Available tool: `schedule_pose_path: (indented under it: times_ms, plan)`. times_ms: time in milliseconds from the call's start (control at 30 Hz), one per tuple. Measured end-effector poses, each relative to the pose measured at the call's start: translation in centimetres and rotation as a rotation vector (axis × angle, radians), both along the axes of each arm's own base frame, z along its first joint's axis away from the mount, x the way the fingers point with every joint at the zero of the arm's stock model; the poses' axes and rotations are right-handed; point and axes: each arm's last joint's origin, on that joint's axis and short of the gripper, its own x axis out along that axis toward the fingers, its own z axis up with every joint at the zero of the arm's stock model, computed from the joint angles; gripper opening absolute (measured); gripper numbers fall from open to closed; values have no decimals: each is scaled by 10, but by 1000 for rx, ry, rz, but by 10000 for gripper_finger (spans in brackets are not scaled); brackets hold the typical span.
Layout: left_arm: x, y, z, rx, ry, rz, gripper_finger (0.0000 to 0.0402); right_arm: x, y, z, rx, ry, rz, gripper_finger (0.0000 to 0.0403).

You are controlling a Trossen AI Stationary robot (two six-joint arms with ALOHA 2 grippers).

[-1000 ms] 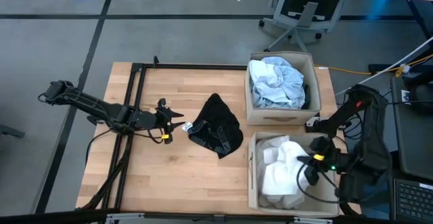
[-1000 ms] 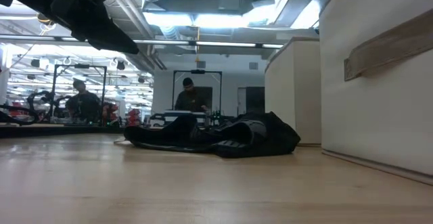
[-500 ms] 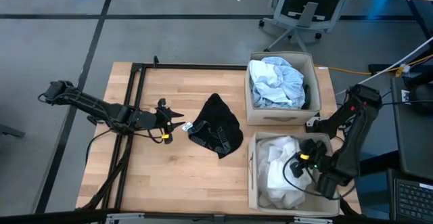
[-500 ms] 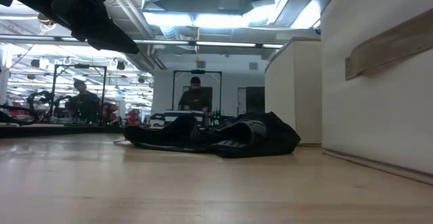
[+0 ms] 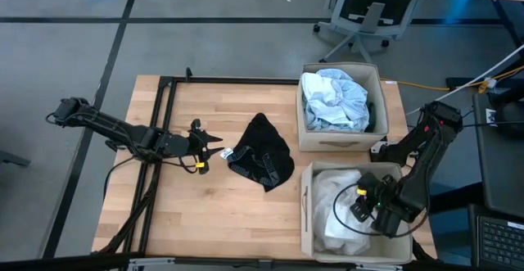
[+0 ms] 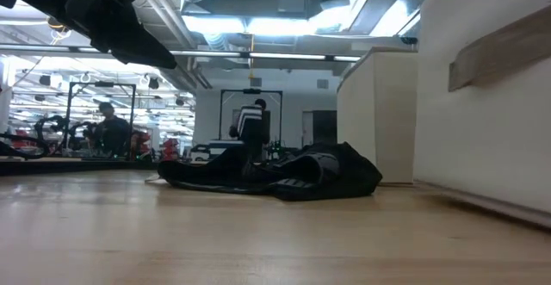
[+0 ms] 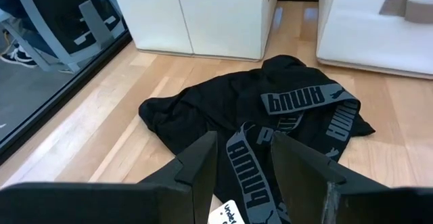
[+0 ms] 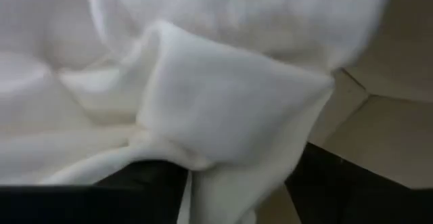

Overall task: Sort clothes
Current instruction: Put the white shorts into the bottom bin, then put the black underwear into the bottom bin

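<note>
The right gripper [image 5: 357, 208] is buried in the white cloth [image 5: 332, 214] inside the near box [image 5: 304, 214], so its fingertips are hidden. Beside it, the cloth's lower folds lie in view in front of the box wall.

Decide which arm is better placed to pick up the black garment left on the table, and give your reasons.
Left. Its gripper is open beside the black garment, facing it. The right gripper is down in the near box among white clothes.
</note>
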Motion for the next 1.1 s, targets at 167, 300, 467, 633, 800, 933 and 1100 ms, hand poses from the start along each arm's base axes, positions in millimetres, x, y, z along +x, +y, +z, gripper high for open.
schedule_pose_path:
  times_ms: [167, 300, 467, 633, 800, 933, 1100]
  plan:
    - [0, 0, 0, 6, 2, -3, 131, 9, -4, 43, 36, -3, 30, 241]
    - [0, 0, 0, 7, 4, -4, 131, 13, -13, 87, 73, -21, 34, 243]
    - [0, 0, 0, 11, 6, -5, 131, 21, -26, 131, 47, -180, 28, 244]
    - [0, 0, 0, 13, 6, -7, 131, 40, -38, 156, -161, -527, 46, 244]
    - [0, 0, 0, 14, 6, -7, 131, 64, -49, 166, -414, -749, 38, 244]
    - [0, 0, 0, 13, 6, -7, 131, 80, -63, 168, -546, -735, 51, 244]
    - [0, 0, 0, 13, 6, -9, 131, 102, -81, 168, -625, -692, 28, 244]
